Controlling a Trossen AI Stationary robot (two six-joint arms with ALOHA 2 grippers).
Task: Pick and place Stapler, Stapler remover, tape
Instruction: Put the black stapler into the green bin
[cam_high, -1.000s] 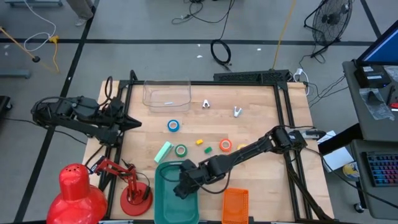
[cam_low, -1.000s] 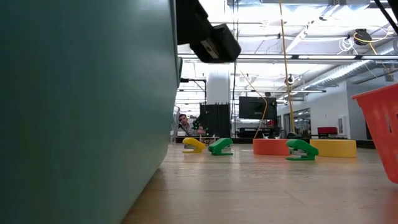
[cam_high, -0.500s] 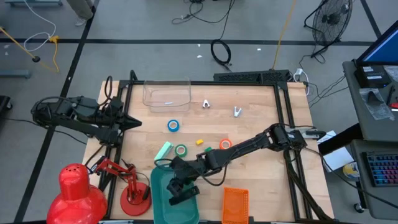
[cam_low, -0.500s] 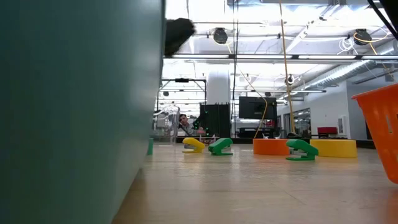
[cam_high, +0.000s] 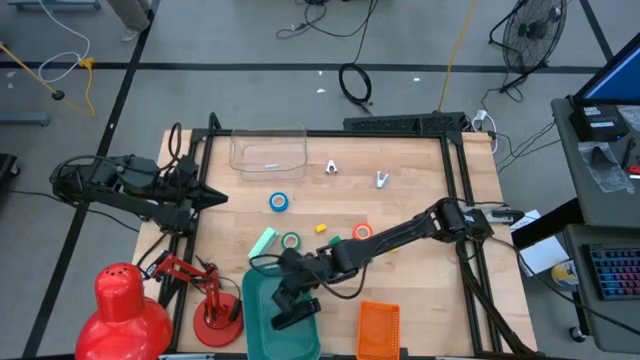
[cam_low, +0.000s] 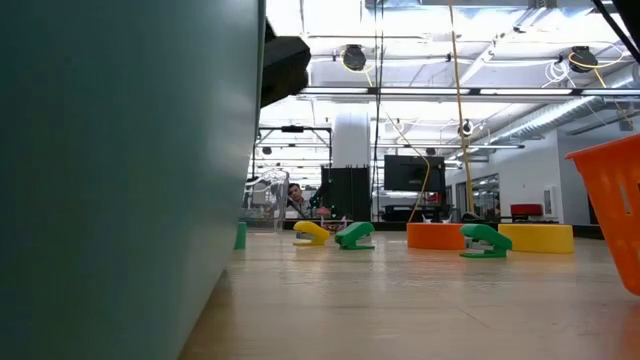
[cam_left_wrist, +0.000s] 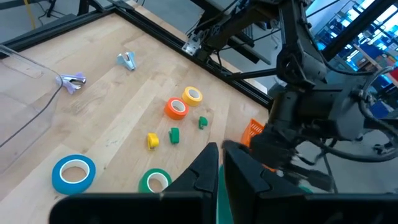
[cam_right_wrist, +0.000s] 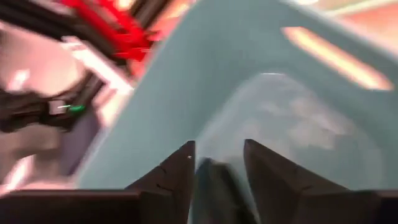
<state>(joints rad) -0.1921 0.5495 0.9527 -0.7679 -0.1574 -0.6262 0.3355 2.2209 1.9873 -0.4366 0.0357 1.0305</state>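
Note:
A black stapler (cam_high: 298, 318) lies on the floor of the teal bin (cam_high: 258, 335) at the table's near edge. My right gripper (cam_high: 287, 296) hangs just above it, fingers apart (cam_right_wrist: 217, 165) and pointing down into the bin. Blue (cam_high: 279, 202), green (cam_high: 290, 241) and orange (cam_high: 362, 233) tape rolls lie flat on the table; a yellow roll (cam_left_wrist: 192, 95) shows beside the orange one. Two small claw-shaped staple removers (cam_high: 330, 167) (cam_high: 381, 180) lie farther back. My left gripper (cam_high: 215, 197) waits shut at the table's left edge.
A clear tub (cam_high: 268, 152) stands at the far left. An orange basket (cam_high: 378, 330) sits right of the teal bin. Small yellow (cam_high: 321, 228) and green (cam_high: 334, 240) pieces and a light green oblong (cam_high: 263, 243) lie mid-table. A red lamp (cam_high: 210, 300) stands near left.
My right gripper has drawn a little up and toward the table's left edge over the teal bin, rolling its wrist. The black stapler has left its fingers and now lies on the bin's floor. The bin has slid slightly toward the table's left edge.

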